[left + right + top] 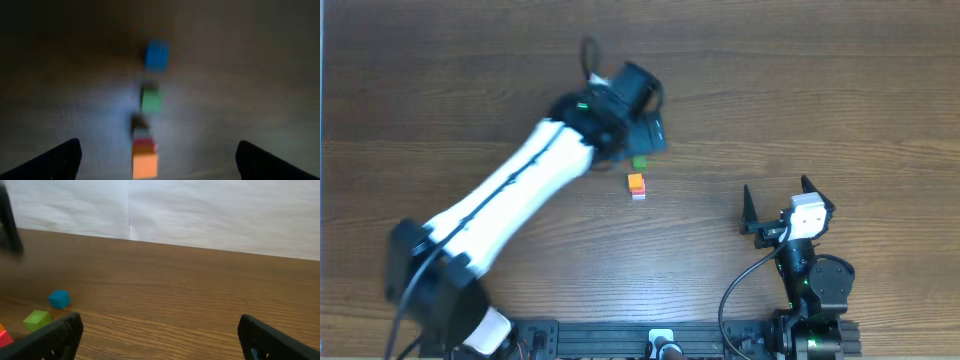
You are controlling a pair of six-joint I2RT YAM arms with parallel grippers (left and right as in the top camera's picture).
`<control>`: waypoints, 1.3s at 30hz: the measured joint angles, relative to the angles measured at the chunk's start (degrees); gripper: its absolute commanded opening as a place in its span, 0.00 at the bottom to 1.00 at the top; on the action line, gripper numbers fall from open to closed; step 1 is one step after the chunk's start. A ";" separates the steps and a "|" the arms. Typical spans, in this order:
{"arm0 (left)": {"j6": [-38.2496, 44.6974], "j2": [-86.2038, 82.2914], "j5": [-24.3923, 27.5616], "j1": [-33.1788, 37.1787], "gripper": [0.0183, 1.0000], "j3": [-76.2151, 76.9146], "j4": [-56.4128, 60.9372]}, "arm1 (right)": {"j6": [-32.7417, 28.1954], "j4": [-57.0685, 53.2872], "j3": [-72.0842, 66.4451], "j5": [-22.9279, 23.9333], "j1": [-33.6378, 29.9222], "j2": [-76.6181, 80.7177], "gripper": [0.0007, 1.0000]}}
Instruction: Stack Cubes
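Entry: cube stacking, judged partway. The orange cube (636,181) appears to sit on the red cube (4,338) near the middle of the worktop (880,90). The green cube (640,162) stands loose just beside them toward the far edge, and the blue cube (157,55) lies beyond it, apart. Left gripper (157,150): above this row, jaws spread wide, holding nothing. Right gripper (776,195): by the near edge, right-hand side, jaws wide, empty. Step in hand, likely: withdrawing after setting orange on red. Next move calls for taking the left gripper back to the left, away from the cubes, without nudging the pair. Both wrist views show blue; from above the left arm covers it.
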 measured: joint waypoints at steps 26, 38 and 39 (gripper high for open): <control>26.05 -57.40 1.20 28.50 0.92 -34.91 33.03 | 0.00 0.00 0.00 -0.02 0.00 -0.02 0.99; 33.55 -80.00 11.85 37.86 0.91 -57.59 38.21 | 0.00 0.00 0.00 -0.02 0.00 -0.02 0.99; 34.07 -81.00 12.37 37.86 0.91 -58.73 38.86 | 0.00 0.00 0.00 0.00 0.00 0.00 0.99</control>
